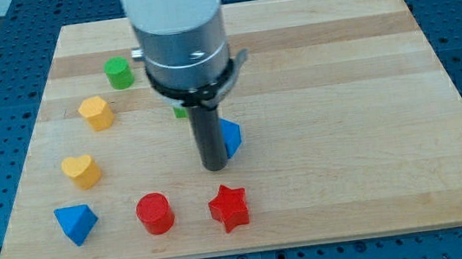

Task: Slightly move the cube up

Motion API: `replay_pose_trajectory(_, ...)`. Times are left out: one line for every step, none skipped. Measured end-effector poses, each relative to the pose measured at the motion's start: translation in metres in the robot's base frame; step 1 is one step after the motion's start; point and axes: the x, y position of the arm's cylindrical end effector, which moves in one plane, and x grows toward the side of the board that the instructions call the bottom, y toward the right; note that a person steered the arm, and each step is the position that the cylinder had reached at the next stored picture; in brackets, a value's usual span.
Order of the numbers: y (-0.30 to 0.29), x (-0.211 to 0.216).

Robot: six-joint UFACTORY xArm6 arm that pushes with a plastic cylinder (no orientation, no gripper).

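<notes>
Wooden surface [314, 94], pale grain. Rod upright; my tip [215, 168] touches the blue cube [230, 136] on its left side, partly hiding it. A green block [179, 111] is mostly hidden behind the rod. No gripper fitted. Below: red star [229, 207], red cylinder [154, 214].

my tip [215, 168] left of cube [232, 136], star [229, 207] below, cylinder [154, 214] left of star

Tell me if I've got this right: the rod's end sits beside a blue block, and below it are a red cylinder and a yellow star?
Nearly. In the camera view my tip is beside the blue cube, and the red cylinder lies below, but the star is red, not yellow.
</notes>
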Motion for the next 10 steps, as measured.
replay_pose_trajectory(0.017,0.009)
replay_pose_trajectory(0.110,0.013)
replay_pose_trajectory(0.174,0.039)
replay_pose_trajectory(0.216,0.017)
replay_pose_trajectory(0.250,-0.027)
replay_pose_trajectory(0.278,-0.034)
replay_pose_trajectory(0.286,-0.034)
replay_pose_trajectory(0.286,-0.075)
replay_pose_trajectory(0.271,-0.126)
replay_pose_trajectory(0.176,-0.106)
